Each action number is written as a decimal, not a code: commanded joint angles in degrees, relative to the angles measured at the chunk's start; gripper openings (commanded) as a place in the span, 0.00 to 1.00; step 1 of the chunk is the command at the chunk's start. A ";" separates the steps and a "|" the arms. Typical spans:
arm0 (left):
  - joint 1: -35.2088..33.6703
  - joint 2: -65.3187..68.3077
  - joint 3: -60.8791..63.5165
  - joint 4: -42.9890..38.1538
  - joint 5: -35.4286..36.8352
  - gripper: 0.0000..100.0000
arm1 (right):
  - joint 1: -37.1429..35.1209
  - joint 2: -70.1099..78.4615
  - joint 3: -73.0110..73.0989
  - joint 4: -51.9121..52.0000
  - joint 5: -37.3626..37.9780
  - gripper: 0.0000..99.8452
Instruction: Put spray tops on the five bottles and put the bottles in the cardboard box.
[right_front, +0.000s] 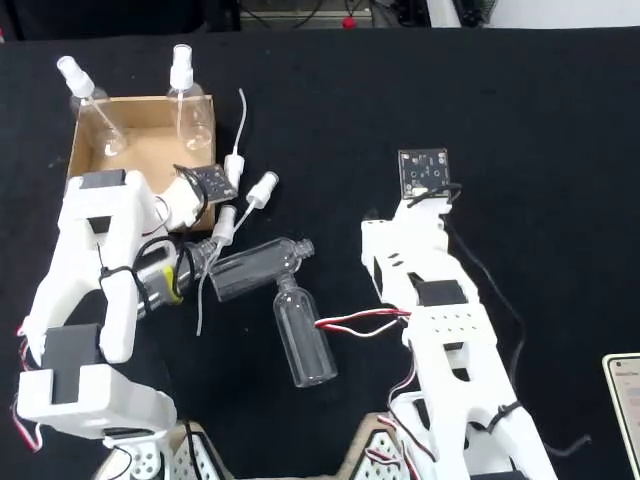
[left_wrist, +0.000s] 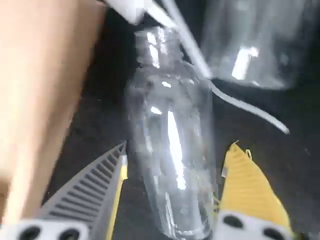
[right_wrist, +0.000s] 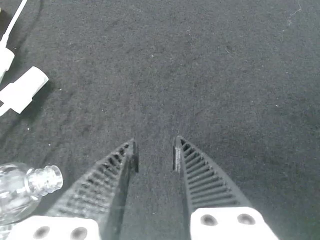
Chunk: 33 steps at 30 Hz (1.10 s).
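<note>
A black cloth covers the table (right_front: 540, 110), and a cardboard box (right_front: 150, 152) sits at its far left corner. Two bottles that already have spray tops stand upright in the box, one (right_front: 95, 118) at its far left corner and the other (right_front: 191, 112) at its far right corner. Three bottles without tops lie on their sides on the cloth in front of the box. The left claw (left_wrist: 178, 145) is closed around the body of the clear bottle (right_front: 195, 258) nearest the box, with its grey finger on one side and its yellow-padded finger on the other. A loose spray top (right_front: 224, 224) lies just beside that bottle's threaded neck, and its thin tube trails across the cloth. The second bottle (right_front: 255, 268) lies close alongside with its neck pointing right. The third bottle (right_front: 303, 335) lies nearer the arms, and its neck almost touches the second bottle. Two more spray tops, one (right_front: 235, 168) with a long tube and one (right_front: 262, 189) beside it, lie just to the right of the box. The right claw (right_wrist: 154, 145) hovers over bare cloth, well apart from the bottles. Its fingers are a narrow gap apart and hold nothing.
</note>
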<state>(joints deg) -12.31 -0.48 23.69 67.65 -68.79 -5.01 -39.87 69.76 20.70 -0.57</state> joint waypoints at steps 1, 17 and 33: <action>0.31 -0.44 0.48 -6.15 6.68 0.30 | 0.97 0.13 -0.57 -1.49 0.44 0.11; -7.25 -1.05 -6.02 17.23 -3.43 0.07 | 0.97 0.13 -0.57 -1.49 0.44 0.11; -2.07 -0.70 -6.90 18.29 -6.07 0.25 | 0.88 0.13 -0.48 -1.49 0.44 0.11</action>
<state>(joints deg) -18.81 -0.48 20.35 85.49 -74.86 -5.01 -39.87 69.76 20.70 -0.57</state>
